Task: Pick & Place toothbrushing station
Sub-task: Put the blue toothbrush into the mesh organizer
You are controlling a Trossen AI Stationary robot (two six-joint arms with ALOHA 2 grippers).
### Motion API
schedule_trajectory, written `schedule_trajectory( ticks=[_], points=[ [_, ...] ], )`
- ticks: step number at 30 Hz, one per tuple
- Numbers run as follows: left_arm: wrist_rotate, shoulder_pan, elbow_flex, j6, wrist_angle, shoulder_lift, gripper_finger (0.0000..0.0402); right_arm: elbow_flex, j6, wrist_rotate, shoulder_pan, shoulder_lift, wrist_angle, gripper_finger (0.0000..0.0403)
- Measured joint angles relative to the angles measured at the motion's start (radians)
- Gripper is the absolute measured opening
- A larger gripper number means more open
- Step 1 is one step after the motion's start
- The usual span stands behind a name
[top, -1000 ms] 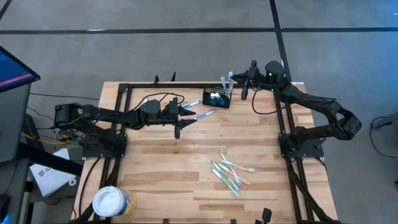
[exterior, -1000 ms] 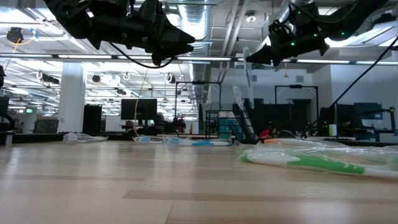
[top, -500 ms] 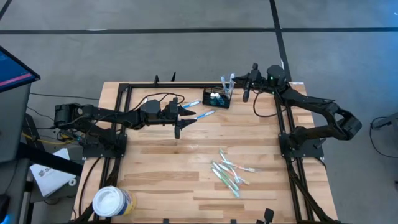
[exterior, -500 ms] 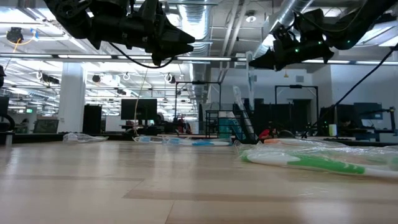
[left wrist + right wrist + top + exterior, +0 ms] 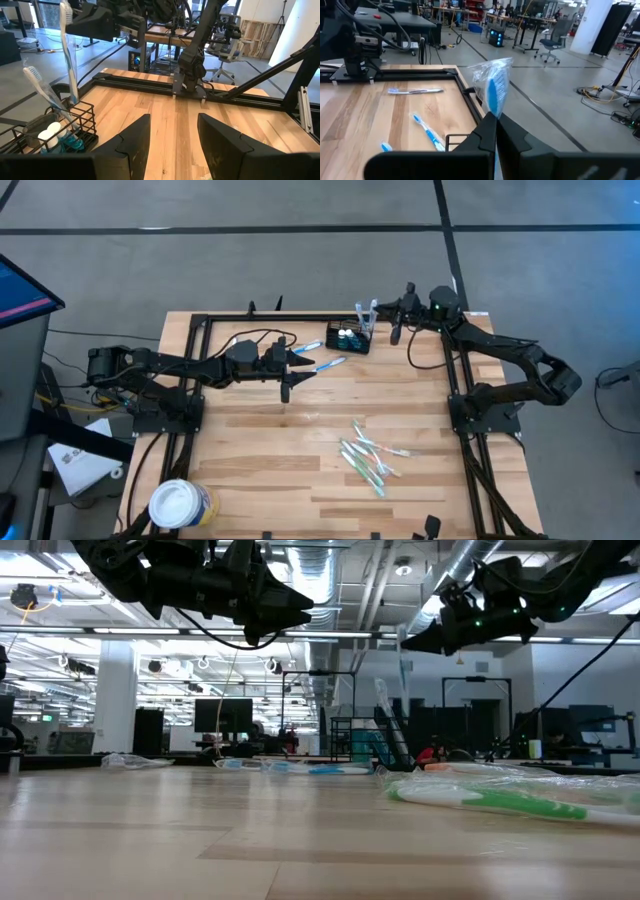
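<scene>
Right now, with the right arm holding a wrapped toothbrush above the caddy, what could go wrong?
1. The right tool grips the wrapped toothbrush only at one end, so it might swing and miss the caddy.
2. One toothbrush already stands in the caddy; the new one might knock it.

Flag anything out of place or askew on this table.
Nothing is spilled or damaged. Toothbrushes are scattered: a loose pile in the front middle of the table and two blue ones beside the caddy, which holds a tilted brush. The right gripper holds a wrapped toothbrush above the caddy; the left gripper hangs open.
</scene>
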Motion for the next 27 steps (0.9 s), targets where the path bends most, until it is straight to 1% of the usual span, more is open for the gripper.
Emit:
schedule_trajectory(
  ticks=[5, 11, 27],
  points=[
    [0.0, 0.0, 0.0, 0.0, 0.0, 0.0, 0.0156, 0.0, 0.024, 0.0, 0.0, 0.0, 0.054, 0.0],
    [0.0, 0.0, 0.0, 0.0, 0.0, 0.0, 0.0156, 0.0, 0.025, 0.0, 0.003, 0.018, 0.057, 0.0],
    [0.0, 0.0, 0.0, 0.0, 0.0, 0.0, 0.0156, 0.0, 0.036, -0.001, -0.005, 0.182, 0.11, 0.0]
  ],
)
